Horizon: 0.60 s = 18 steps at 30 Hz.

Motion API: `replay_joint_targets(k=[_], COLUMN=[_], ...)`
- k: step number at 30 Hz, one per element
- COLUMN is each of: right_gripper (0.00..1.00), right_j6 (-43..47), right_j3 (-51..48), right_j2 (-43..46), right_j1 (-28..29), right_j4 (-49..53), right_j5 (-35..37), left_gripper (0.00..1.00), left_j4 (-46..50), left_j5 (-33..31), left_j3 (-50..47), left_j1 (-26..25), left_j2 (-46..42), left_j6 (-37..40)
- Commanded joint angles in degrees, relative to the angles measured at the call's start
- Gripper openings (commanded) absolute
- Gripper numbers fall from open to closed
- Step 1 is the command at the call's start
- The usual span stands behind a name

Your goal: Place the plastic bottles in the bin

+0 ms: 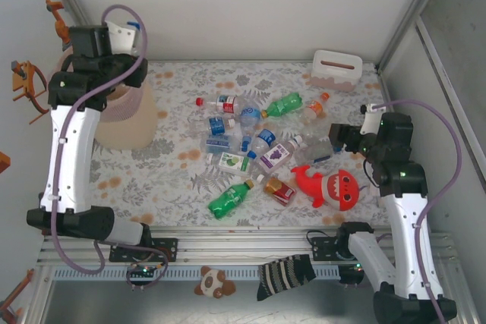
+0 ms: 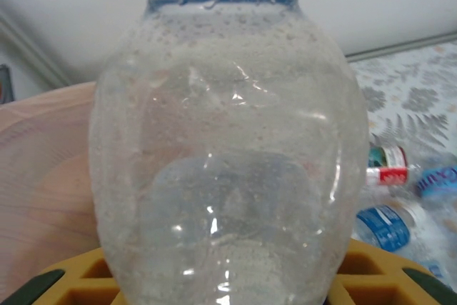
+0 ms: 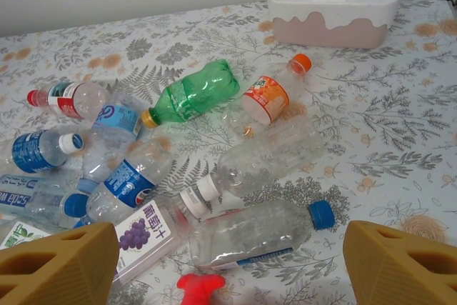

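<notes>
While the left arm hangs over the bin at the far left of the table in the top view, the plastic bottles lie scattered mid-table. A red shark plush sits at their near right edge, a white slotted box stands beyond them, and the right gripper hovers beside the pile's right side. From the left wrist, the left gripper is clamped narrowly on a clear bottle, its yellow pads at either side and the bin's pink wall behind on the left. From the right wrist, the right gripper's jaws stand wide apart, holding nothing. A blue-capped clear bottle lies just ahead between them, with a green bottle and an orange-capped bottle farther on.
</notes>
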<state>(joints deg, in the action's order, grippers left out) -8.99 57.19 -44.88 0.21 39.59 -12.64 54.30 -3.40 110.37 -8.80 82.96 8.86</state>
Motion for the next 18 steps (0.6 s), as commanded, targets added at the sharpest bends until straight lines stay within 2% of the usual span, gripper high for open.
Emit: replay_joint_targets(k=[1,9,18], right_gripper=[0.81,0.81,0.81], right_j6=[-0.47,-0.23,-0.19], right_j3=[2.39,2.75,2.51], right_j2=[-0.1,-0.27,-0.36], right_j1=[0.68,0.77,0.87], right_j4=[-1.41,-1.36,-1.66], right_j5=[-0.82,-0.72,-0.7], left_gripper=[0.4,0.4,0.4], left_j4=[2.99,7.36,10.9], left_j5=[1.8,5.11,5.82], left_j3=[4.26,10.06,8.88], left_j1=[3.69,13.29,16.0], left_j2=[3.15,12.93,20.9], left_j6=[-1.87,-3.92,-3.81])
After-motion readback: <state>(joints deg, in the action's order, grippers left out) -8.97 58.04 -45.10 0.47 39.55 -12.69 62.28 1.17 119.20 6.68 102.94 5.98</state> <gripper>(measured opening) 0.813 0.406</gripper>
